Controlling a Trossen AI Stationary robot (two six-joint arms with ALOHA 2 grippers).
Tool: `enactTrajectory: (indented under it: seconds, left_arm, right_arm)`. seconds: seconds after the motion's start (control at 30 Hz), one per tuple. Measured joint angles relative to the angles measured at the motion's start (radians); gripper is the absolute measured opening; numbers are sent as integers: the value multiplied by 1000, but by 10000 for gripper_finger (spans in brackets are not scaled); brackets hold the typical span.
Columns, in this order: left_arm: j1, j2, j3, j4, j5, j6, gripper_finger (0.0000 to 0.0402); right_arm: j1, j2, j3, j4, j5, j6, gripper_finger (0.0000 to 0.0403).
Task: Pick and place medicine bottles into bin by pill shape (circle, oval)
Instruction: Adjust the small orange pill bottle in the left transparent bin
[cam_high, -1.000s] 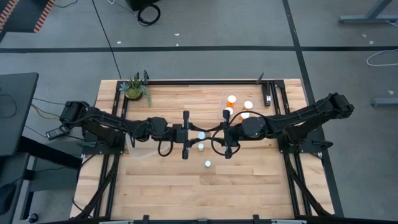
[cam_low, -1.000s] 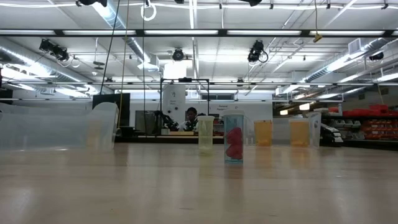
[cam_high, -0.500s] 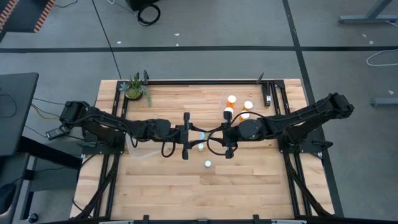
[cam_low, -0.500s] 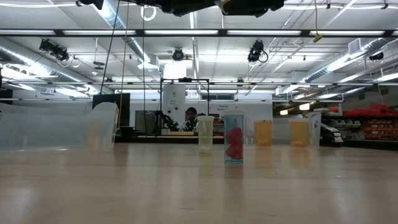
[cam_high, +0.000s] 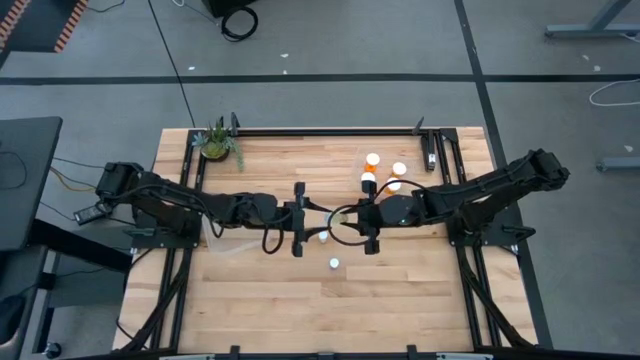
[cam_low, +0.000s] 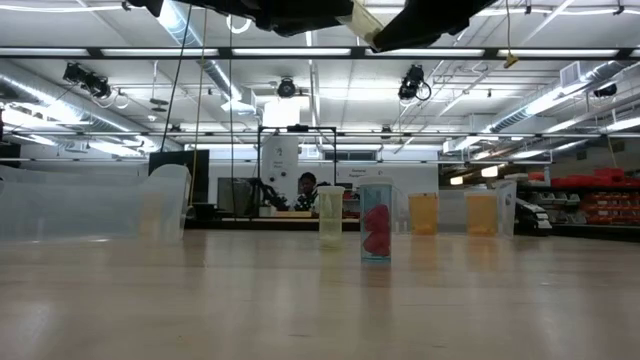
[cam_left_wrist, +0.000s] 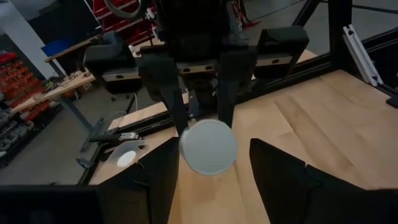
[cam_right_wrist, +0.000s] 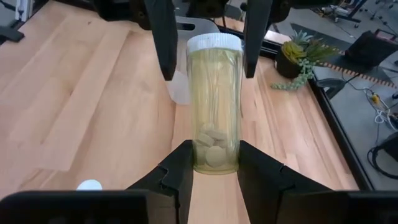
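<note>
At table (cam_high: 400, 290) centre, both arms meet nose to nose above the wood, and a hand-over is in progress; the low view shows only their dark undersides along its upper edge, lower than a second ago.

Left gripper (cam_right_wrist: 209, 73): jaws now stand wide, one finger on each side of the white cap with a clear gap only on the right; a second ago they were much narrower, so the release is judged complete or nearly so.

Right gripper (cam_right_wrist: 214, 149): fingers closed on the base of the medicine bottle (cam_right_wrist: 214, 106), which lies level between the two grippers, clear of the table; it alone carries the load.

Consequence: the bottle has passed to the right arm, and the pale flat pills inside face its wrist camera; whether they are circle or oval cannot be settled here.

Remaining stock: a bottle cluster (cam_high: 385, 170) near the right arm, two loose white bottles (cam_high: 333, 264) nearer centre; the clear bin (cam_low: 70, 205) sits on the left side.
</note>
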Motion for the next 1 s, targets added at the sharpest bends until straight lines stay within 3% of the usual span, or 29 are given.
enactTrajectory:
  seconds: [0.57, 0.8, 1.0]
  left_arm:
    - [0, 0, 0, 16, -5, -9, 177]
    - [8, 71, 0, 107, -9, 19, 176]
    - [8, 86, 77, 8, -8, 17, 178]
  right_arm:
    - [-19, 0, 0, -5, -5, 15, 120]
    - [-20, 0, -1, 1, -7, 15, 120]
    - [-20, -1, -1, -6, -5, 17, 120]
